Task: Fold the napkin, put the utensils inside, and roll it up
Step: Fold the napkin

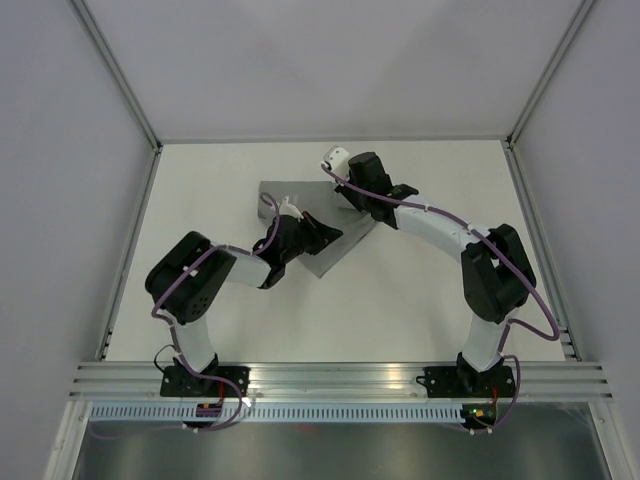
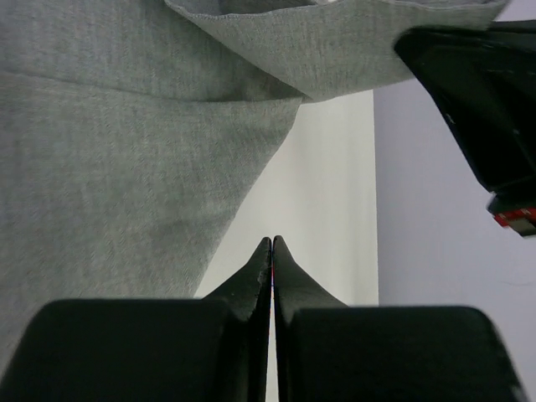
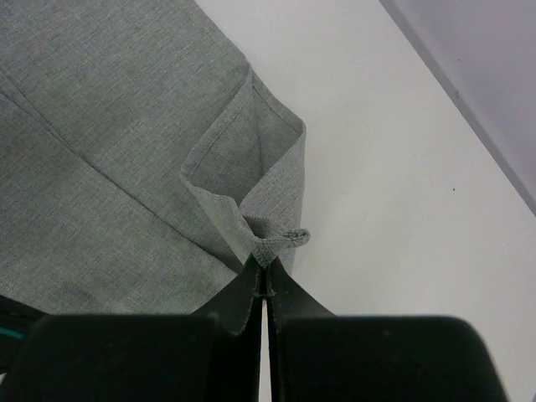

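Pinching a napkin (image 3: 100,142) corner at lower centre: right gripper (image 3: 266,272) | left gripper (image 2: 272,251): closed tight, nothing visibly held

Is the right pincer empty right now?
No, in the right wrist view the right pincer is shut on a bunched corner of the napkin, which puckers up just above its tips.
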`<action>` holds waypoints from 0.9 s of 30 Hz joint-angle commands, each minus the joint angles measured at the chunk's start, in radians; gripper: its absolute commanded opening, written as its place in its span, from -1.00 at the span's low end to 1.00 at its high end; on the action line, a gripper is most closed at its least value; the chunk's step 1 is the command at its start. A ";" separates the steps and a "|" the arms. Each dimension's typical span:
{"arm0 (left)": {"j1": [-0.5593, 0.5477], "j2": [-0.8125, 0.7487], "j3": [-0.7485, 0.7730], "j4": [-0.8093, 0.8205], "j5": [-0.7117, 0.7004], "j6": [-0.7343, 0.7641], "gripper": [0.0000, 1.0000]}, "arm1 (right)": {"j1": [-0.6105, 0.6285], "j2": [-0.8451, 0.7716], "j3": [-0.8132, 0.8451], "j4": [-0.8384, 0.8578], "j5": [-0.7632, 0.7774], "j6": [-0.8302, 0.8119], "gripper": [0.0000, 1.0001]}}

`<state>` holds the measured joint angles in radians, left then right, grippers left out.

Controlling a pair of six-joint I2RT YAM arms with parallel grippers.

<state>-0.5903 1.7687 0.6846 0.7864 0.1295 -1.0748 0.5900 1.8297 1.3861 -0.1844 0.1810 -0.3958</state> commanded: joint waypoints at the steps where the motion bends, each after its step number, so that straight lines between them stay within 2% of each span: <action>1: -0.031 0.092 0.119 0.231 -0.064 -0.134 -0.95 | -0.009 -0.017 0.060 -0.020 0.024 0.034 -0.99; 9: -0.077 0.230 0.303 0.131 -0.149 -0.163 -0.95 | -0.047 -0.013 0.094 -0.036 0.028 0.081 -0.99; 27: -0.109 0.380 0.431 0.060 -0.185 -0.181 -0.95 | -0.081 -0.036 0.080 -0.041 0.026 0.109 -0.99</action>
<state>-0.6930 2.1284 1.0756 0.8310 -0.0261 -1.2156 0.5159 1.8297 1.4429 -0.2104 0.1856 -0.3058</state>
